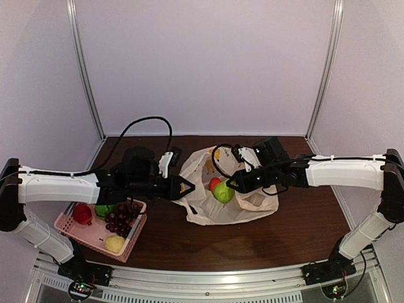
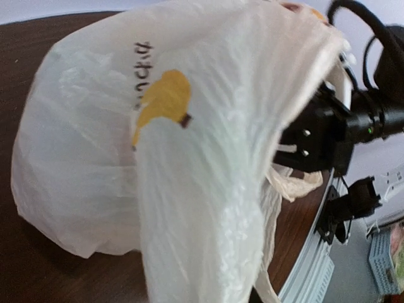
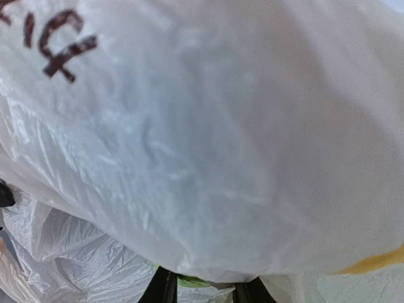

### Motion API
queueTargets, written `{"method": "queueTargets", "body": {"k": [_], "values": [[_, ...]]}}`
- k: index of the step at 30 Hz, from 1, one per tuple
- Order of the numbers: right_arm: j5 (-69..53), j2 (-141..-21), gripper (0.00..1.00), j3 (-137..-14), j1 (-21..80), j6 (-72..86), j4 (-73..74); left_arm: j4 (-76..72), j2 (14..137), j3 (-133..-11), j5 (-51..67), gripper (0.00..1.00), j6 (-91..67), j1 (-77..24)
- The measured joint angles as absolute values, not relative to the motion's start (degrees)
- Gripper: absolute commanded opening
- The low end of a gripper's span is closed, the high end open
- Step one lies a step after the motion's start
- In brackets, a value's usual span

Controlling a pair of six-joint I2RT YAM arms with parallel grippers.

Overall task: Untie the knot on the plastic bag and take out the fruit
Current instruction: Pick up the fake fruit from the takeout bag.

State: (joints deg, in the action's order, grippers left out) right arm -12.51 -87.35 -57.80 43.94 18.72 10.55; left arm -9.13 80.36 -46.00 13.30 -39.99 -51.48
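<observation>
Green pear (image 1: 223,193) lies between right jaws, within plastic bag (image 1: 211,213).

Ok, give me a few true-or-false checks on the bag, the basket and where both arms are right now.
1. The plastic bag is knotted shut. False: its mouth gapes, showing a red fruit and a green fruit inside.
2. The grapes lie in the pink basket. True.
3. The basket sits on the robot's right. False: it is on its left, near the front edge.
4. The right gripper is at the green fruit. True.
5. The left gripper is at the bag's left edge. True.
</observation>
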Motion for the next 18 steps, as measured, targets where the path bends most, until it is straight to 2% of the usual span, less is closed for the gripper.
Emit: {"method": "queueTargets", "body": {"k": [4,6,8,12,18], "values": [[-18.15,-85.25,0.13,-56.21,43.94,20.88,10.44,-0.51,79.75,-48.36,6.72,0.64,-36.6,-51.48],[-20.29,-84.16,0.13,-56.21,43.94,21.96,9.54,3.81,78.17,-49.65,3.88,0.7,-34.2,-51.51],[-21.98,-83.4,0.13,-56.21,43.94,23.05,8.4,7.35,75.92,-51.09,1.89,0.7,-31.66,-51.62],[-24.67,-82.81,0.13,-56.21,43.94,25.36,6.52,12.03,69.25,-55.46,-1.04,0.61,-26.7,-52.21],[-26.83,-82.81,0.13,-56.21,43.94,27.64,5.54,8.25,62.7,-58.7,7.2,0.54,-21.91,-54.59]]}}
